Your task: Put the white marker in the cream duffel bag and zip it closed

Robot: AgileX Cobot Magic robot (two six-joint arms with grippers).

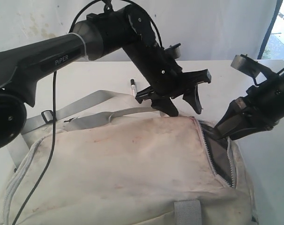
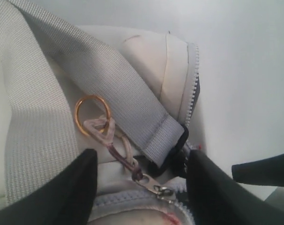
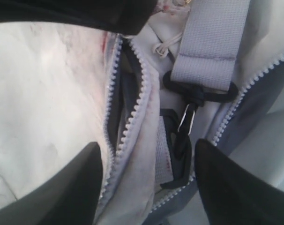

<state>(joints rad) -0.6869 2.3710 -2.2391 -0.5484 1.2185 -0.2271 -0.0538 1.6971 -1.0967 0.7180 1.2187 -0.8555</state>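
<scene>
White marker [image 1: 132,89]: lies on the white table [image 1: 217,70] behind the bag, clear of it, black cap at the far end; neither claw touches it.
Cream duffel bag [image 1: 123,159]: fills the near part of the exterior view; the zipper [image 1: 232,164] at its right end is parted, with dark lining showing in the gap.
Left arm [image 1: 48,58]: reaches in from the left above the bag, forearm slanting down, wrist bent so the claw points down at the bag's far top edge.
Left claw [image 1: 183,105]: released, fingers spread wide, nothing between them. In the wrist view they stand either side of the zipper slider [image 2: 163,191] and its pull cord with a brass ring [image 2: 92,115].
Right arm [image 1: 268,98]: comes in low from the right, angled down toward the bag's open end.
Right claw [image 1: 220,129]: released, fingers apart on either side of the parted zipper teeth [image 3: 132,93], gripping nothing.
Black clip [image 3: 198,96]: hooked into the loop of a grey strap [image 3: 212,33] beside the opening.
</scene>
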